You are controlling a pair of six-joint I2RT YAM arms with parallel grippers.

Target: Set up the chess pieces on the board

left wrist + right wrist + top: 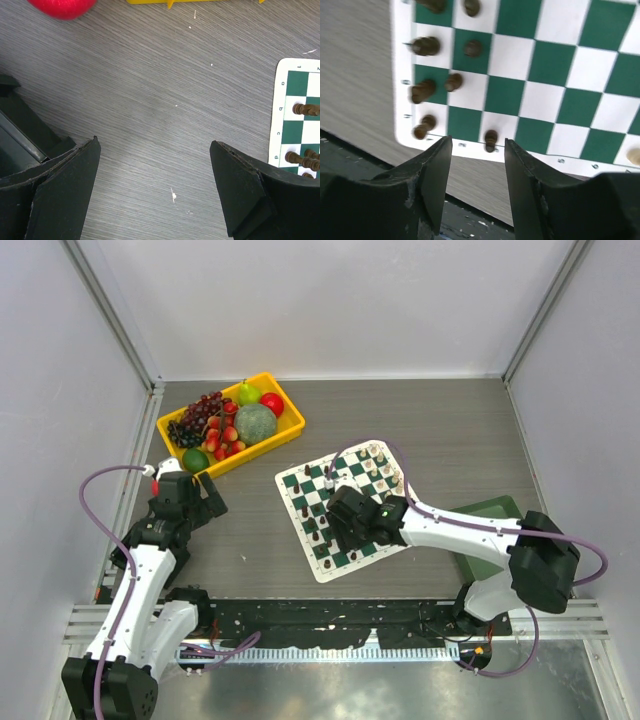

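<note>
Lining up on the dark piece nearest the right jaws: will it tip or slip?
Probably tips easily: the dark piece is small, slender, standing free on the board. Looks light, so a one-sided touch from the right gripper could skate it along. Its rounded head may slip; grip low.

Board: green-and-white checkered mat, lying askew on the grey table, right of centre.
Cream pieces: upright, clustered at the board's far right corner.
Dark pieces: upright, spread along the board's left side.
Right gripper: over the board's near half, covering several squares.
Left gripper: over bare table beside the yellow tray, well apart from the board.
Yellow tray contents: grapes, strawberries, melon, pear, red fruit, lime.
Green tray: right of the board, partly hidden by the right arm.
</note>
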